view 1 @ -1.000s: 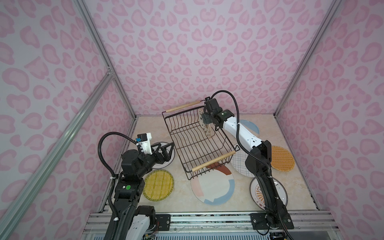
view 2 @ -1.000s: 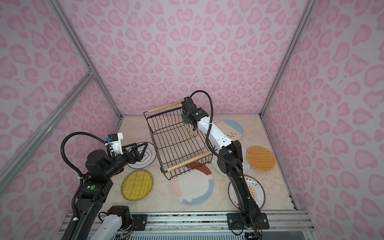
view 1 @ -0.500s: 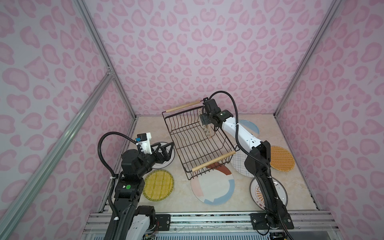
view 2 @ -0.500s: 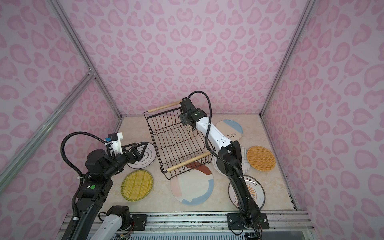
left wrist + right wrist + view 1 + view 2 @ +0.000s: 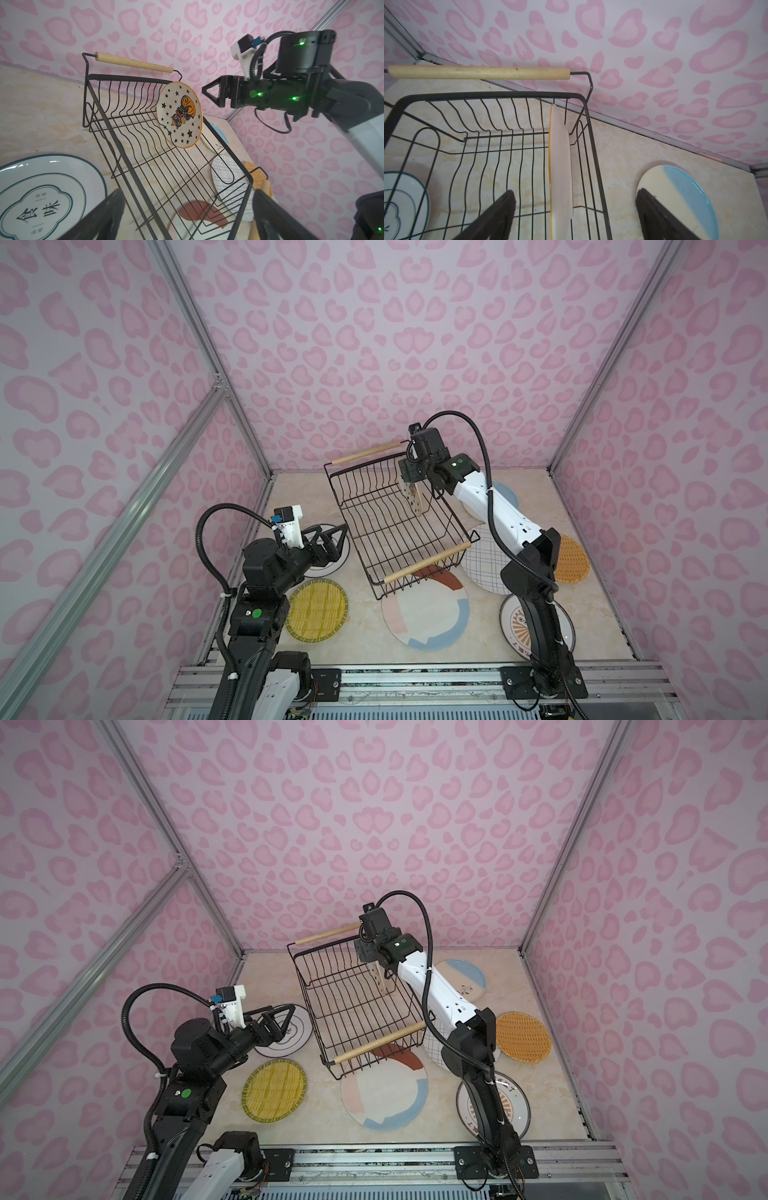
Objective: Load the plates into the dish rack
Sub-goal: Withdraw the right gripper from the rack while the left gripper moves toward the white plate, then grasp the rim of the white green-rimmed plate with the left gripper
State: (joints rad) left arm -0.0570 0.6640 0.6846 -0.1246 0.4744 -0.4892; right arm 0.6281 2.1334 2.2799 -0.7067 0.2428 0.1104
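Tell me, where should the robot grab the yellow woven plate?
Pinch the rim of the yellow plate, probably on the side facing the left gripper, coming down from above. It lies flat on the table, so only its thin edge offers a grip.

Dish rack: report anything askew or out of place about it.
The dish rack sits diagonally, and its near end overlaps the colour-blocked plate, whose brown patch shows through the wires. Only the starred plate stands inside, leaning.

The marbled tabletop carries the dish rack; seven plates lie flat around it.
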